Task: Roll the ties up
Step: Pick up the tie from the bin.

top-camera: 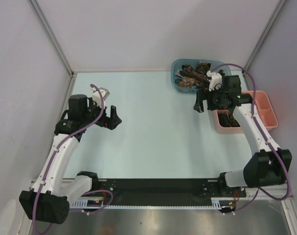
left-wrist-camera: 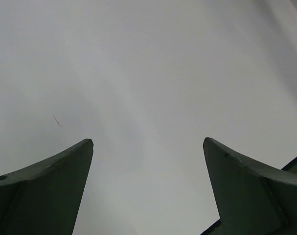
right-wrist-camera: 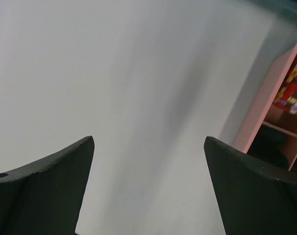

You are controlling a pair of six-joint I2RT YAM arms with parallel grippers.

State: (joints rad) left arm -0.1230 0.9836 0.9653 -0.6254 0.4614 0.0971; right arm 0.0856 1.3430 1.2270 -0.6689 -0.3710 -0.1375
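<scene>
Pale grey walls close in a mint-green worktop whose middle lies bare, and the ties sit heaped and tangled in a blue tub at the upper right of the overhead frame, none yet laid out flat. Just below the tub stands a pink tray, and the right wrist view shows a red and gold patterned roll in one of its compartments at the right edge. The right end effector hangs over bare worktop just beside the tub's lower left corner, jaws spread wide with nothing between them. The left end effector hovers at the left of the frame, well apart from the tub, equally wide open and empty, its wrist view showing only plain surface. The step in hand appears to be fetching one tie from the heap. To do it well, the right arm should probably come over the tub rim from above and pinch a single strand near a pointed end, not the middle of the knot, since the fabric is limp and will drag its neighbours along. A high, slow lift should let the rest fall away; the tie can then be drawn out straight across the open centre, where the left end effector can pin one end for rolling
</scene>
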